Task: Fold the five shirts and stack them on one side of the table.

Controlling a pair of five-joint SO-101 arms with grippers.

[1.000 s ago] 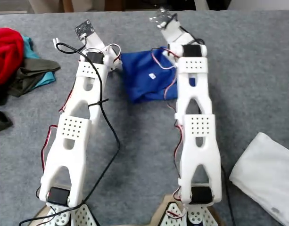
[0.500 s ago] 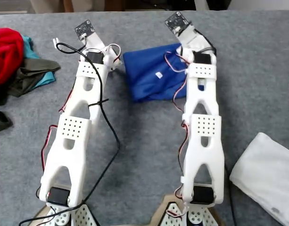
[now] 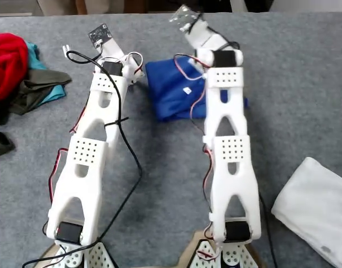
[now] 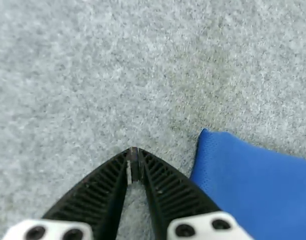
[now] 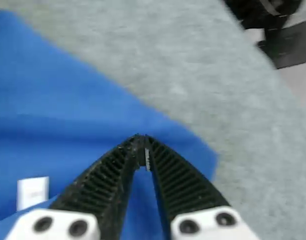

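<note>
Above the blue shirt [image 5: 58, 100], right gripper [image 5: 142, 146] closed, left gripper [image 4: 134, 156] closed alongside

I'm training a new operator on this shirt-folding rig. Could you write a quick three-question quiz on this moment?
1. True or false: the left gripper is shut over bare table, beside the blue shirt.
2. Which shirt lies under the right gripper? A red, B blue, C teal.
3. Fill in: the white shirt lies on the ___ arm's side of the table.
Key: 1 true; 2 B; 3 right.
</note>
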